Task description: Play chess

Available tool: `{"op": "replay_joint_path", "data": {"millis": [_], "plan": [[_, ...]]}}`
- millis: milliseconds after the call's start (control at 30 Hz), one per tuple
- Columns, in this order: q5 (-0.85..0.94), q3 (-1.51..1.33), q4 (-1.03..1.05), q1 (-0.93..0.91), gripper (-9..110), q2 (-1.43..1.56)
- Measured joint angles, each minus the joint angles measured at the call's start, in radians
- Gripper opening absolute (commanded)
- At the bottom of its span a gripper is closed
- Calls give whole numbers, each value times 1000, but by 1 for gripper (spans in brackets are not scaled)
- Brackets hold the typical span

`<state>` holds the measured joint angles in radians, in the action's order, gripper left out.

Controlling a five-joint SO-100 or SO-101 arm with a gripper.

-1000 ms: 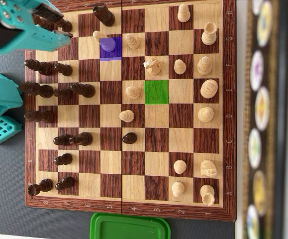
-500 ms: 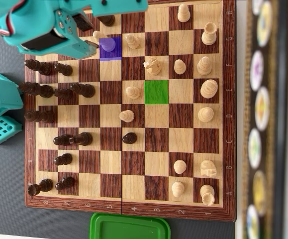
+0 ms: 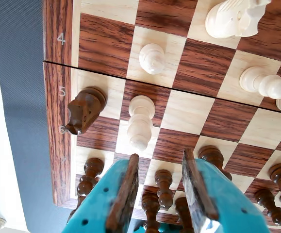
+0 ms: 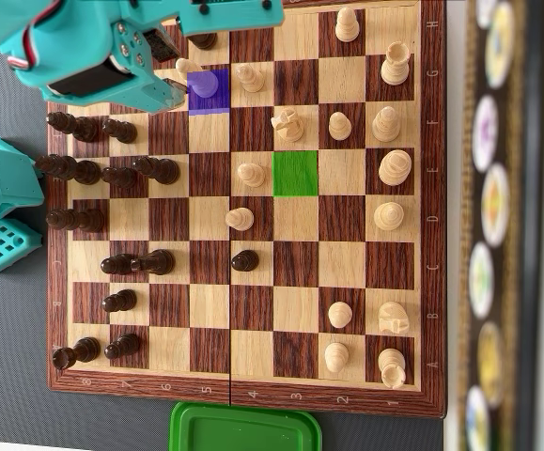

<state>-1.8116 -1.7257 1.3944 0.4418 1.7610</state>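
Find the pincer (image 3: 160, 155) spread wide and empty in the wrist view, low over the dark ranks and short of the light pawn (image 3: 141, 121). Note the pawn standing upright just ahead, slightly left of the gap's centre line. Place it in the overhead view on the purple-marked square (image 4: 217, 101), near the top edge of the chessboard (image 4: 431, 235). Read the green-marked square (image 4: 295, 174), well apart toward the board's middle, as the likely destination. Treat that as a guess from the markings alone.

Shift a little toward the pawn's side before advancing, to bring both pads level on either side of the stem. Go in low enough to pinch below the round head rather than on it, to avoid slipping off.

Mind the dark knight (image 3: 84, 109) just to the left in the wrist view, near the left pad's path. Mind also the dark pawns (image 3: 163, 187) beneath and between the pads, and keep clear height over them.

Close gently and lift straight up before any sideways travel. Carry high past the light knight (image 4: 288, 122), just beside the green square. Set down upright in the middle of that square, then open fully before pulling back.
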Motion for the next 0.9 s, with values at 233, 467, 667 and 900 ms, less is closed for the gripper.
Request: {"op": "replay_joint_path", "data": {"millis": [233, 467, 667, 900], "plan": [[0, 8, -2, 2, 14, -54], [0, 55, -2, 2, 14, -107], [0, 55, -2, 2, 14, -109], [-28, 55, -2, 54, 14, -109]]}}
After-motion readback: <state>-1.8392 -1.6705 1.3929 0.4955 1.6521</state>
